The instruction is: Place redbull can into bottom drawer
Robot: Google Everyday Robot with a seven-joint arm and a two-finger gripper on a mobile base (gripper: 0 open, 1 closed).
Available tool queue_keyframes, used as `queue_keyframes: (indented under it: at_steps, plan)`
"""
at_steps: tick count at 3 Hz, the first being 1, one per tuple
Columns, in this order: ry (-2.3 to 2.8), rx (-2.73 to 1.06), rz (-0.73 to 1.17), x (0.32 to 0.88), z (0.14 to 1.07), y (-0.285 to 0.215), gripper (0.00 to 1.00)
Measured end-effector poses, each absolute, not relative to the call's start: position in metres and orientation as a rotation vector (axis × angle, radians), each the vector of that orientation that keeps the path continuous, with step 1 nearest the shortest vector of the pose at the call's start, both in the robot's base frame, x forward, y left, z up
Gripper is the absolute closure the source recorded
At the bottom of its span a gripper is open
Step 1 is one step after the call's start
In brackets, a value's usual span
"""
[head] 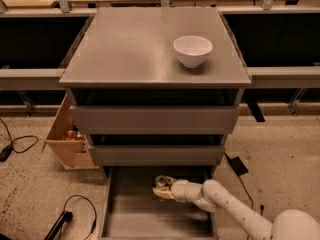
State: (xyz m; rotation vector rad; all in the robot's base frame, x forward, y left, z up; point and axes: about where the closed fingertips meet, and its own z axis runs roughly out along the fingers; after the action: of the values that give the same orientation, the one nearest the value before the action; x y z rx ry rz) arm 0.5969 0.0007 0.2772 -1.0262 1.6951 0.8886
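Down at the far left, a tan wooden box (pixel 64 136) stands open on the speckled floor, just beside the cabinet's left side and below the front-left corner of the worktop (pixel 125 49), with some small orange-brown items inside it. A dark cable (pixel 20 145) curls on the floor to the left of the box. Under the worktop's front edge, the two upper grey drawers are pushed in, while the bottom drawer (pixel 131 211) is pulled out toward the camera, its plain grey floor showing. The redbull can (pixel 161 180) stands upright over the back part of that drawer, roughly below the middle of the worktop's front edge; I cannot tell whether it touches the drawer floor. The claw (pixel 161 190) is clamped around the can's lower part, its tan fingers (pixel 165 193) pressed to the can. A white bowl (pixel 192 50) sits on the worktop, right of centre and nearer the right edge. The white arm (pixel 235 211) reaches in from the lower right.
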Motion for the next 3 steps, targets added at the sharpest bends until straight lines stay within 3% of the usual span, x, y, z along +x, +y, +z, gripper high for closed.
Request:
queue_keyframes:
  at_steps: [3]
  plan:
    - [1.635,-1.053,0.968,0.59,0.205,0.021,1.0]
